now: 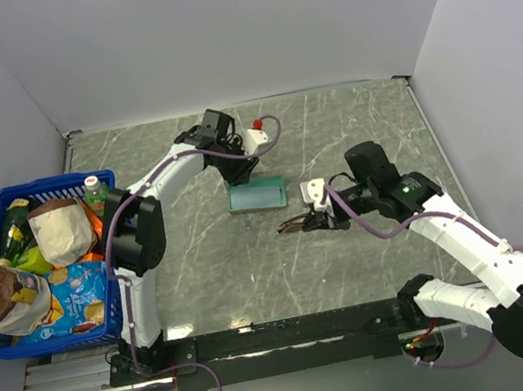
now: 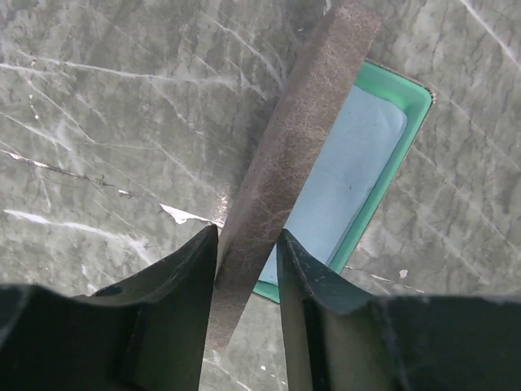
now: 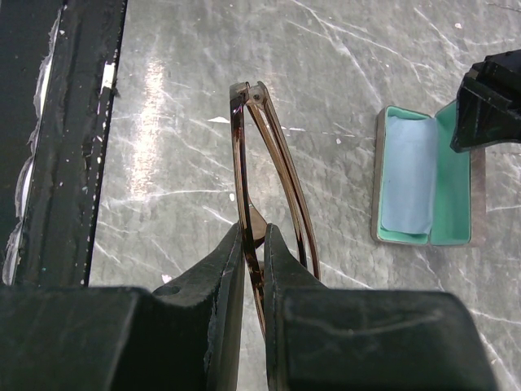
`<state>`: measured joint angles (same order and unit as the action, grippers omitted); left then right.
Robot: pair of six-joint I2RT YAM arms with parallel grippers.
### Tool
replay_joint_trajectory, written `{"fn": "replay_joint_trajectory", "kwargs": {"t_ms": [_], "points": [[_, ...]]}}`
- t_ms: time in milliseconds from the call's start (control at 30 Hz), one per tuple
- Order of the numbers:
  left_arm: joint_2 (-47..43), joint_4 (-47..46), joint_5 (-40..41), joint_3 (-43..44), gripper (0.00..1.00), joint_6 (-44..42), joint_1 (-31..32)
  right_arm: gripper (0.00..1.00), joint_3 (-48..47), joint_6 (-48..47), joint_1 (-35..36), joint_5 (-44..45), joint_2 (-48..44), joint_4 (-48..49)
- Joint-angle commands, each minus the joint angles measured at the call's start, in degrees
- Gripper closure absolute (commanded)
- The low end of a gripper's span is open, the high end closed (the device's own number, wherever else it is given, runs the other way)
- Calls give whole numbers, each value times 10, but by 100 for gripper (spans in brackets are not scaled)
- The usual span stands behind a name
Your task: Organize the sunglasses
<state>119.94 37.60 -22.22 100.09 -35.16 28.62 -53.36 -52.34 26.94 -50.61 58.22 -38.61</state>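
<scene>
Grey marble table (image 1: 385,265), near its centre: my right gripper (image 3: 254,244) pinches the folded thin brown-framed sunglasses (image 1: 297,222), long axis parallel to the open grey-brown, teal-lined case (image 1: 257,196) just toward the far edge. My left gripper (image 2: 248,244) is closing on the case lid.

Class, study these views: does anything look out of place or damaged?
Nothing looks broken or spilled. The blue basket, overstuffed with snack bags and bottles at the left, seems unrelated to the open case and sunglasses.
</scene>
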Motion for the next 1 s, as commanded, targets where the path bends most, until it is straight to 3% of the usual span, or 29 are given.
{"fn": "replay_joint_trajectory", "kwargs": {"t_ms": [0,400,967], "points": [[1,2,-27,8,60,0,3,100,-22,-8,-5,-23,-8,7],[-28,5,-31,-25,77,19,18,100,-21,-8,-5,-24,-9,8],[-120,-56,-35,-135,78,41,89,100,-33,-25,-4,-37,10,-24]]}}
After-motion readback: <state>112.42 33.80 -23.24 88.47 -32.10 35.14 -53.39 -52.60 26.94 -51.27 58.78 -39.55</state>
